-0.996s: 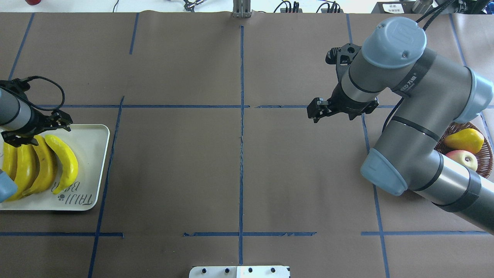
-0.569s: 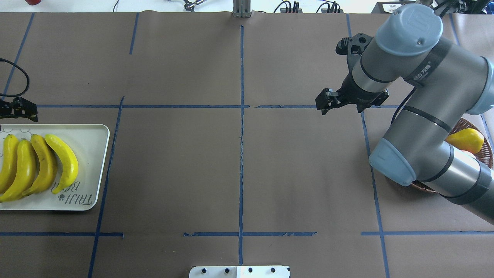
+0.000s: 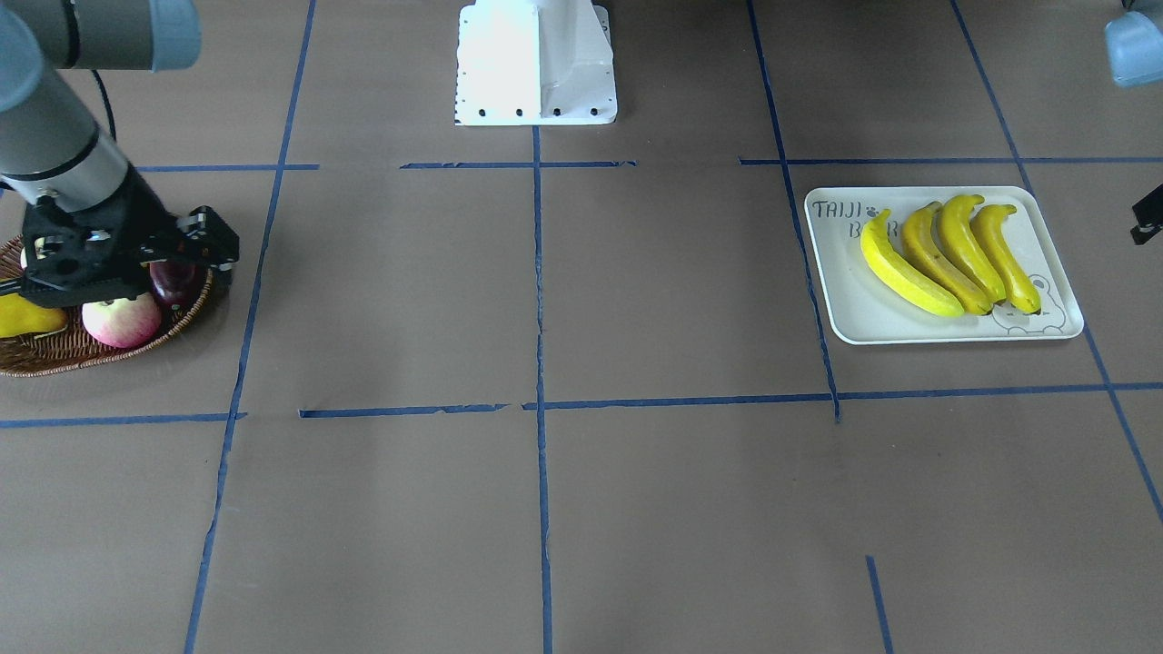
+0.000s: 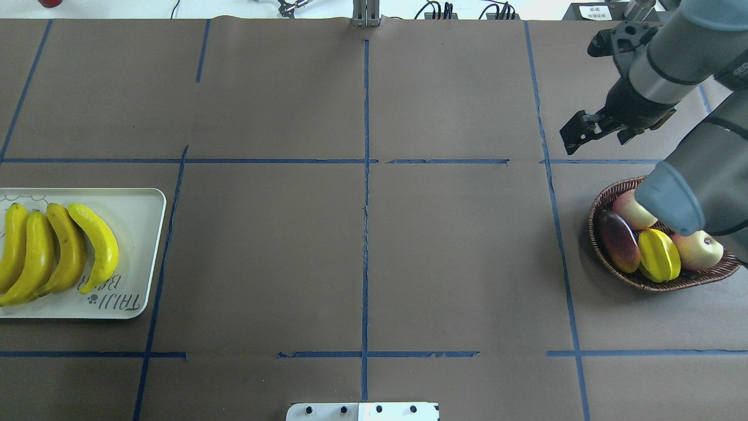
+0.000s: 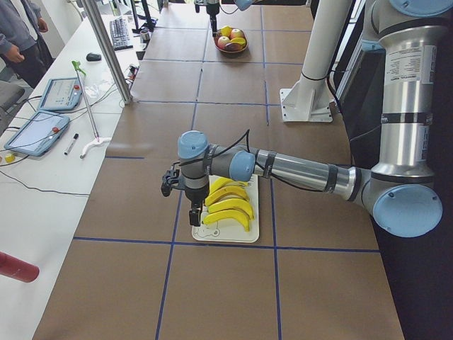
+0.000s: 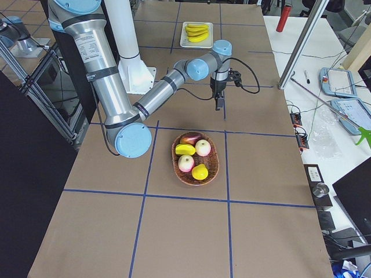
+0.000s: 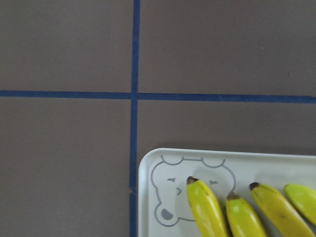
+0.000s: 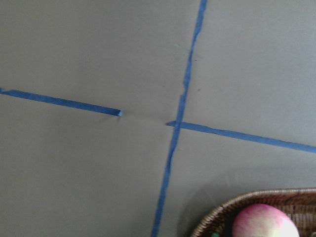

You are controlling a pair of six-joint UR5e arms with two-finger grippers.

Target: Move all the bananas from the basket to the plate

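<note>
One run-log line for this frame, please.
bananas: four on plate | basket: other fruit only, no bananas | right hand: over table past basket, holding nothing | left hand: off plate's end, open/shut unclear | status: transfer looks done

Four bananas (image 4: 106, 245) lie side by side on the plate (image 4: 140, 234). The plate sits near the left gripper (image 5: 193, 218), with the corner that bears the bear (image 7: 170, 197) closest to it and the bananas' tips pointing that way. The basket (image 4: 595, 234) sits near the right gripper (image 4: 571, 137), to its right and nearer the robot. It holds apples (image 4: 698, 248), a star fruit (image 4: 659, 263) and a pear (image 6: 200, 171). Basket and plate lie well apart, at opposite ends of the table.
</note>
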